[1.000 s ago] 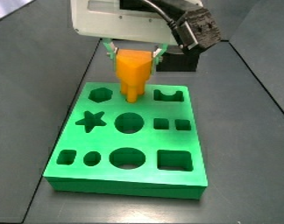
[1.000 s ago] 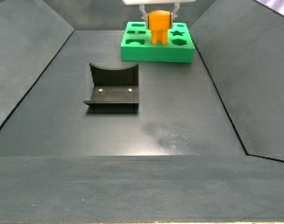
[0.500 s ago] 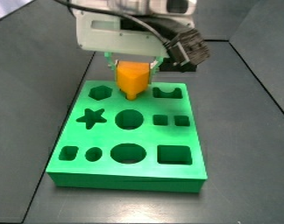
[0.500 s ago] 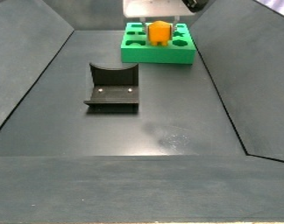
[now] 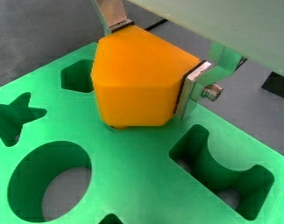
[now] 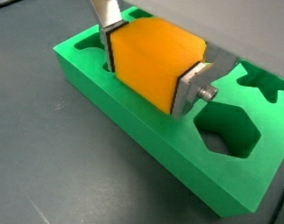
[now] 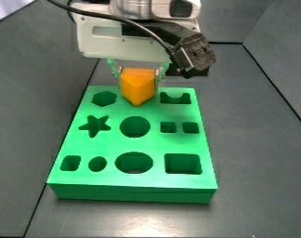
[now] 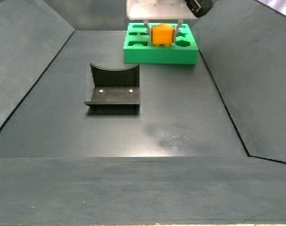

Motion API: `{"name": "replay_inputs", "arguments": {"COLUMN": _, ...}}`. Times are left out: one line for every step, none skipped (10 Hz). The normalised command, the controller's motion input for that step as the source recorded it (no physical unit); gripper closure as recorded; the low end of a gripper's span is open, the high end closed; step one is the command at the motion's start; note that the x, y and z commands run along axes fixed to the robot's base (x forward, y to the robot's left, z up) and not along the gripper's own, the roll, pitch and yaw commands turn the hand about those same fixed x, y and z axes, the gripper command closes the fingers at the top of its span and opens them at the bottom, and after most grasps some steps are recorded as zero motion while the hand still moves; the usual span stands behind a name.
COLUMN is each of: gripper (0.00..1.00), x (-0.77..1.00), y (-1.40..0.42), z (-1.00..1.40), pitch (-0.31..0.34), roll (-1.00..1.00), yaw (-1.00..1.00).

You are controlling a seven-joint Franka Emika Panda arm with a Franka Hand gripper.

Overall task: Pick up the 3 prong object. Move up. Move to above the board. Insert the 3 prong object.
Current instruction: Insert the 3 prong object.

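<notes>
The 3 prong object is an orange-yellow block held between the two silver fingers of my gripper. Its lower end sits down on the green board, between the hexagon hole and the notched hole. Both wrist views show it; in a wrist view it stands near the board's edge. In a side view the gripper is low over the board's far row with the block partly sunk in. It also shows in a side view.
The dark L-shaped fixture stands on the floor in front of the board. The board has star, circle and square holes. Dark sloping walls border the floor.
The gripper has moved down with the orange block. The block's lower end has gone into the board's far row, so less of it shows above the green surface.
</notes>
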Motion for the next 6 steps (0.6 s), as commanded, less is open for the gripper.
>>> {"name": "replay_inputs", "arguments": {"gripper": 1.00, "x": -0.24, "y": 0.00, "z": -0.33, "pitch": -0.464, "roll": 0.00, "yaw": 0.01}}
{"name": "replay_inputs", "arguments": {"gripper": 1.00, "x": -0.23, "y": 0.00, "z": -0.38, "pitch": -0.437, "roll": 0.01, "yaw": 0.01}}
{"name": "replay_inputs", "arguments": {"gripper": 1.00, "x": -0.16, "y": 0.00, "z": -0.35, "pitch": -0.396, "roll": 0.02, "yaw": 0.05}}
{"name": "replay_inputs", "arguments": {"gripper": 1.00, "x": 0.00, "y": 0.00, "z": -0.39, "pitch": -0.244, "roll": 0.08, "yaw": 0.01}}
{"name": "replay_inputs", "arguments": {"gripper": 1.00, "x": 0.26, "y": 0.00, "z": -0.44, "pitch": -0.047, "roll": 0.19, "yaw": 0.02}}
{"name": "replay_inputs", "arguments": {"gripper": 1.00, "x": 0.43, "y": 0.07, "z": -0.23, "pitch": 0.103, "roll": 0.23, "yaw": 0.19}}
